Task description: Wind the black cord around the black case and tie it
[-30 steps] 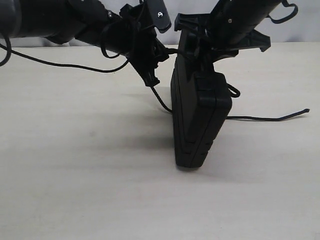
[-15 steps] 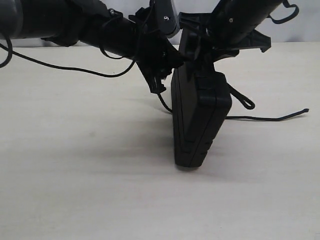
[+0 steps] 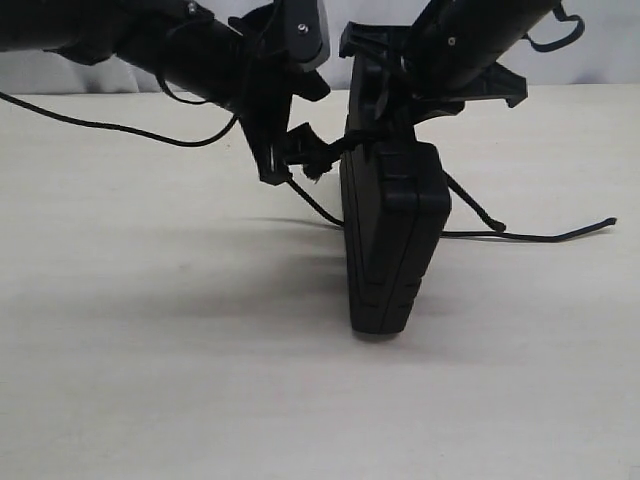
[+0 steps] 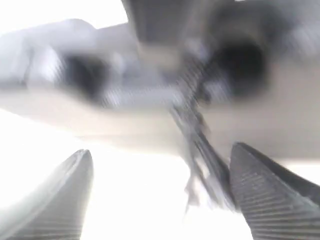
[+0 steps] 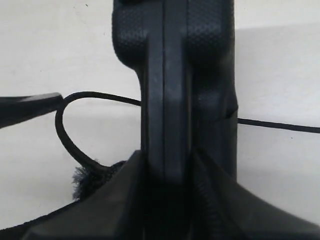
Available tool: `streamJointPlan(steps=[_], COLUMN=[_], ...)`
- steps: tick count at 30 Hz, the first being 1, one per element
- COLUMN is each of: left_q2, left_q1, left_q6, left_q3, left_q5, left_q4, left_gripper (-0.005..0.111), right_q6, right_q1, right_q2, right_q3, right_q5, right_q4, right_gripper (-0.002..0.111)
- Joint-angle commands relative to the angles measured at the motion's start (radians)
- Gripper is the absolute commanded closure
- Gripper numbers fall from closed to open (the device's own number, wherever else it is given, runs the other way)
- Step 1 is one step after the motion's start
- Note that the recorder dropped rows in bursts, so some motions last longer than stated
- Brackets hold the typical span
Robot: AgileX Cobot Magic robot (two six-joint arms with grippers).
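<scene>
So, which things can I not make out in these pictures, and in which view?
1. Left wrist view: motion blur and glare smear the black cord between the fingers of the left hand; any knot is unreadable.
2. Exterior view: the black case hides its own far side, so the cord's path behind it is unseen.
3. Right wrist view: frame edges cut off the right hand and the case's far end.
</scene>
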Motion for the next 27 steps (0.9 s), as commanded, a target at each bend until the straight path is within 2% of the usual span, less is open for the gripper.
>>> streamJointPlan(steps=[1,3,6,11,13,17,20,27], left_q2=[0.018,0.048,0.070,0.083,0.083,0.081,0.076,0.084], left_q1=[0.004,0.002,0.002,0.000,0.000,0.000,0.000,-0.030], left_q6=[-0.025,-0.025,-0.025,-0.025,-0.022,-0.013,0.062,0.107], left_q3=[0.000,0.000,0.000,0.000,-0.002,-0.002,-0.002,-0.002], left_q5=[0.057,0.004,-0.041,-0.024,-0.017,-0.013,0.013,-0.002], left_q4=[0.061,0.040,-0.005,-0.038,-0.056,-0.146,-0.219,-0.206], left_gripper=[0.037,0.039,0.054,0.096,0.107,0.107,0.107,0.107], right_q6=[-0.003,-0.003,-0.003,-0.003,-0.003,-0.003,-0.003,-0.003], right_q1=[0.003,0.003,0.003,0.003,0.003,0.003,0.003,0.003], right_q2=[0.000,0.000,0.000,0.000,0.000,0.000,0.000,0.000], right_q3=[-0.001,-0.001,-0.001,-0.001,-0.001,-0.001,-0.001,-0.001], right_q5=[-0.024,-0.020,-0.022,-0.026,-0.029,-0.029,-0.030,-0.034], right_q4=[0.015,0.015,0.015,0.015,0.015,0.015,0.015,0.015], right_gripper=[0.104,0.104,0.104,0.104,0.104,0.104,0.104,0.104])
